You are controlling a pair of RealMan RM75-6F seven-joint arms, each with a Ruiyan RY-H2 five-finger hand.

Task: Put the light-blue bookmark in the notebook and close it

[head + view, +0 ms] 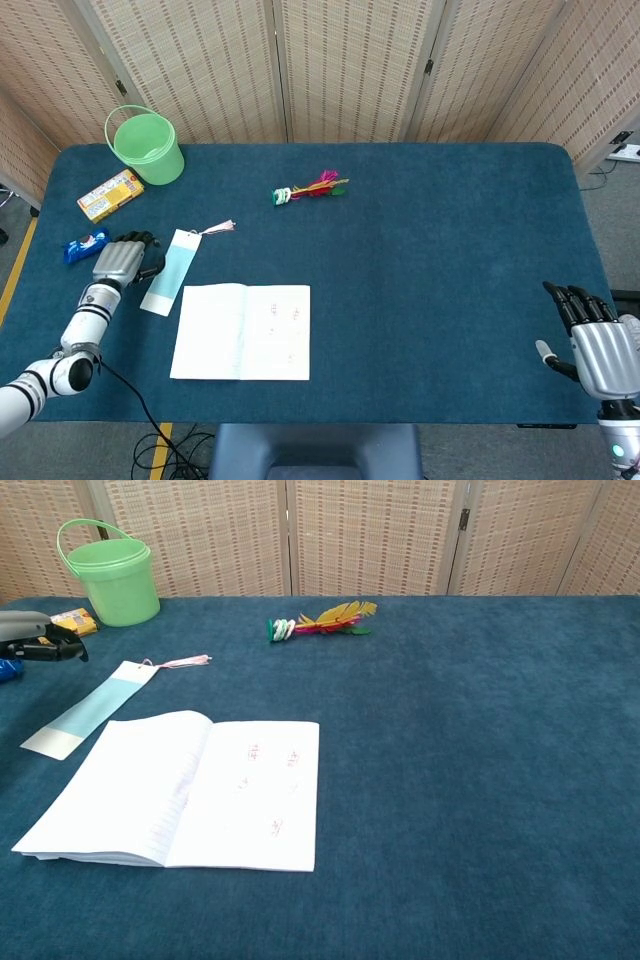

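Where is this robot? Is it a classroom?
Probably not a classroom; more likely a robot test room. A dark-blue table stands before woven folding screens, with an open notebook and a green bucket laid out.

head view: high above the near edge, looking steeply down on the whole dark blue felt-covered table (450, 250) | chest view: low, near the front edge, looking obliquely down across the table toward the woven folding screen (370, 535), closer in | shared: open white paper notebook (243, 331), round green plastic bucket (108, 572)
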